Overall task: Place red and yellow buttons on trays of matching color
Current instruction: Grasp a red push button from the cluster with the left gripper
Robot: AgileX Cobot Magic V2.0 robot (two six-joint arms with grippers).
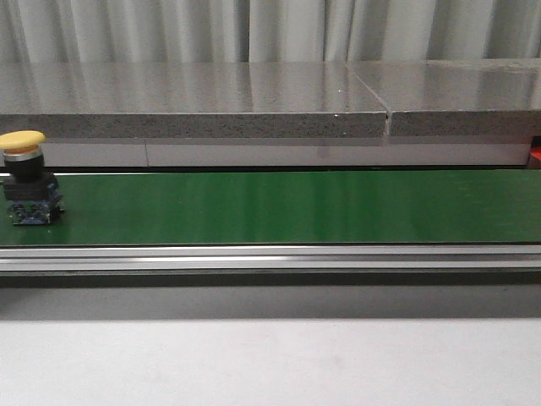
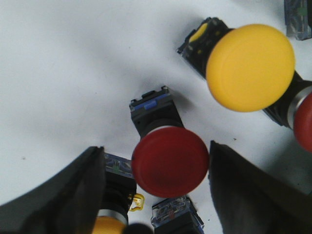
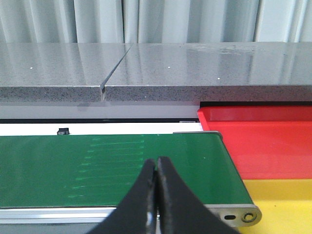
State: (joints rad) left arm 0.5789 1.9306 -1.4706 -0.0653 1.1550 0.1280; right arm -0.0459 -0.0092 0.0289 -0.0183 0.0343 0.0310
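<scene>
Green belt, red and yellow all around

Yellow-capped button (image 1: 23,142) on a black and blue base rides the glossy green belt (image 1: 296,207), speckled grey slab (image 1: 194,97) behind, pale grey curtain (image 1: 270,30) beyond; under the left wrist, a dark red cap (image 2: 169,161) and a bright yellow cap (image 2: 250,67) on a white surface (image 2: 63,73); red tray (image 3: 263,139) beside yellow tray (image 3: 282,204); black right gripper (image 3: 156,170)

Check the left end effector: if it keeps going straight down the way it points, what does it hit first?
Most likely the red button: its cap sits between the open fingers of the left end effector, over the white surface. Depth is unclear from this view.
</scene>
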